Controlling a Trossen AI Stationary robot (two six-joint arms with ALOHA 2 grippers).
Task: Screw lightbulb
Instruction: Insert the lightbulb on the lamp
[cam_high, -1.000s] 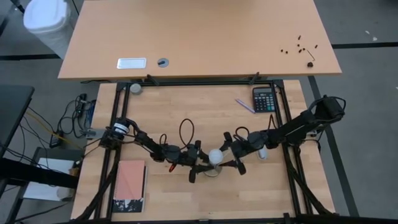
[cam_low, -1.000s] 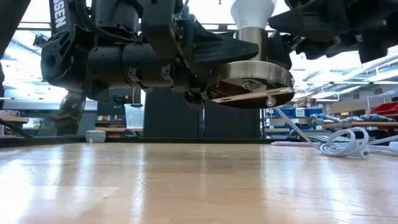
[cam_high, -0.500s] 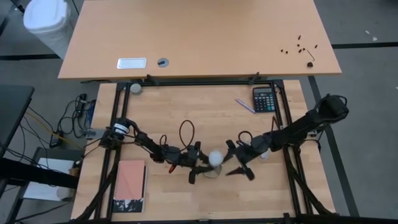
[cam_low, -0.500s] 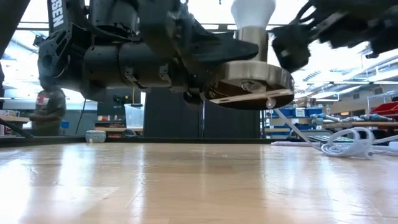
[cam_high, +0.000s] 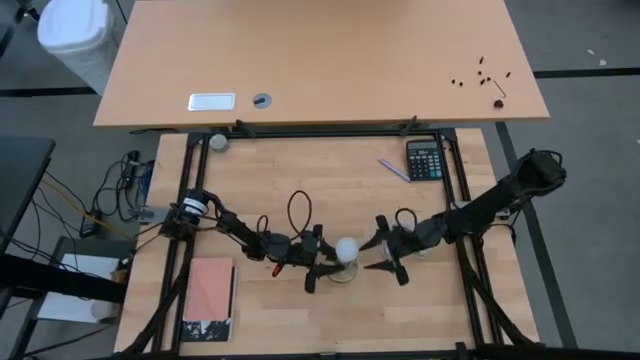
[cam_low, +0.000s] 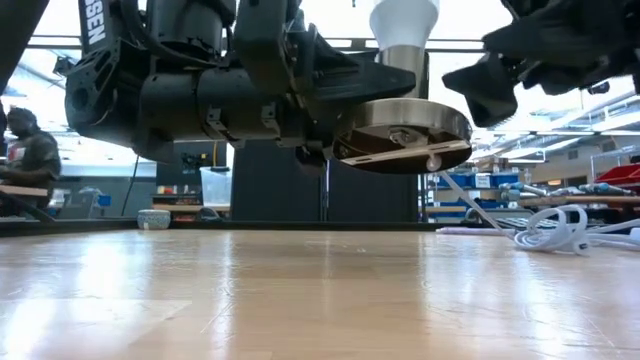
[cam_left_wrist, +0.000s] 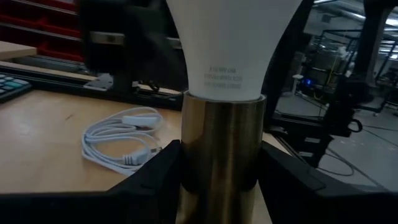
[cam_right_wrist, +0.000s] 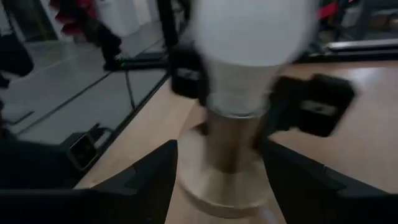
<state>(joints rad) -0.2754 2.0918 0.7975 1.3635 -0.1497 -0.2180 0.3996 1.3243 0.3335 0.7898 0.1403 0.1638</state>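
The white lightbulb (cam_high: 347, 247) stands in a brass socket (cam_left_wrist: 221, 149) that rises from a round metal base disc (cam_low: 403, 130). My left gripper (cam_high: 331, 264) is shut on the socket and holds the base clear of the table, slightly tilted. My right gripper (cam_high: 384, 252) is open just to the bulb's right. In the right wrist view its fingers (cam_right_wrist: 149, 180) stand on either side of the bulb (cam_right_wrist: 249, 37) and base without touching. The bulb's screw base is hidden inside the socket. My left gripper pinches the brass socket tube (cam_left_wrist: 186, 158) between its two fingers, just below the bulb's neck. The fingers come level from the table's left and lie across the tube. The socket stands nearly upright, bulb on top, with the base disc (cam_low: 400, 150) clear of the table.
A coiled white cord (cam_low: 553, 230) lies on the table to the right, under my right arm. A calculator (cam_high: 425, 158) and a pen (cam_high: 393, 169) lie at the far right, and a pink notebook (cam_high: 210, 295) at the near left. A person (cam_low: 25, 150) shows in the room behind.
My right gripper has drawn back from the bulb toward the table's right edge and has turned about its wrist. It now stands apart from the bulb. The socket and bulb stay held up in my left gripper, hardly moved.
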